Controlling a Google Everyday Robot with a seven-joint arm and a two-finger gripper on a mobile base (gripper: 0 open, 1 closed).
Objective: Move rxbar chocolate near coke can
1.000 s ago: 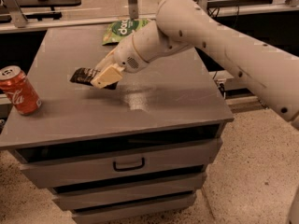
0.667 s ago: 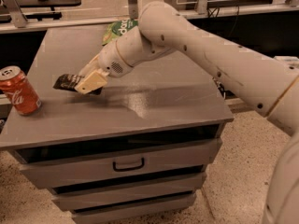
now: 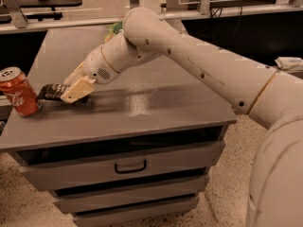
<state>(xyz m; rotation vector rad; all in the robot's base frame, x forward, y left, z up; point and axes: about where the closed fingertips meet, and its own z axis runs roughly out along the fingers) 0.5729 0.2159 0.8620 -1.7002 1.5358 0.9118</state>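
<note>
Gripper: we find the gripper point(image 3: 72, 95) low over the left part of the cabinet top point(image 3: 156, 105), at the end of the white arm point(image 3: 199, 65) that reaches in from the right.
Grip state: its tan fingers point(image 3: 78, 88) are opening around the rxbar chocolate point(image 3: 50, 91), at its right end.
Rxbar chocolate: we note the black wrapper lying roughly level, its long side running left to right, its free end pointing at the coke can point(image 3: 19, 91). We cannot tell whether it rests on the surface or hangs just above it.
Coke can: it stands upright near the left front corner of the top, red body and silver lid in plain sight.
Separation: the bar's left end is just beside the can's right side; we cannot tell whether the two touch.
Green snack bag point(image 3: 113, 30): it lies at the back of the top, mostly hidden behind the arm, well apart from the can.
Cabinet: grey, with a handled drawer point(image 3: 130, 166) below the top and further drawer fronts beneath it.
Floor point(image 3: 222, 193): speckled, light in colour.
</note>
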